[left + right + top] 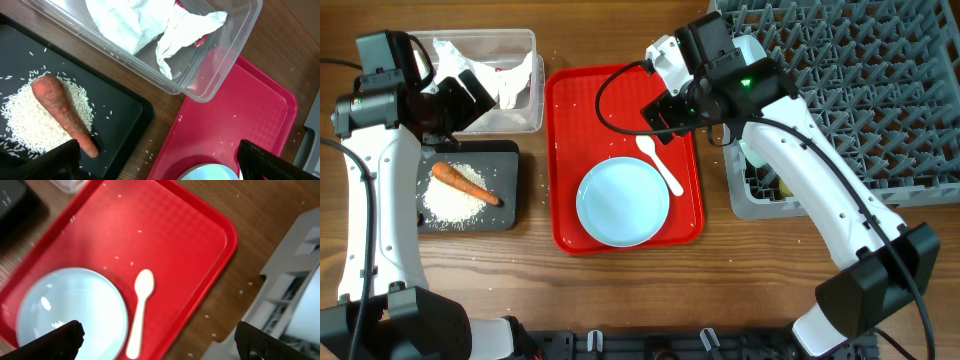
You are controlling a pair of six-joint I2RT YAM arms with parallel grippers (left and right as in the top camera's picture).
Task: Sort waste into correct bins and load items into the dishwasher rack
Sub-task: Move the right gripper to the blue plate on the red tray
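Spoon (139,311) lay on the red tray (175,230), just beside the plate (70,312) rim; couldn't tell if they touched. Right wrist view was blurred. The plate was cut by the frame's bottom edge and by one finger. In overhead the spoon's long axis ran diagonally, bowl end up-left and handle down-right toward the tray's right rim.

Rack (840,90) sat right of the tray. Its near corner was under the right arm, and what was in there couldn't be made out.

Red wrapper (200,41) was mostly buried under the napkin (140,22) in the clear tub (210,80); only slivers showed. Carrot (62,112) lay on the rice (27,122) in the black tray (125,115). In overhead its thick end pointed up-left and its tip down-right. Stray grains were on the desk (620,290).

Left hand (160,162) hung over the tub/black tray boundary, fingers spread wide, holding nothing. Only the fingertips showed at the frame's bottom corners.

Right hand (162,340) was above the upper part of the red tray, also spread and empty. Its forearm crossed the rack's corner.
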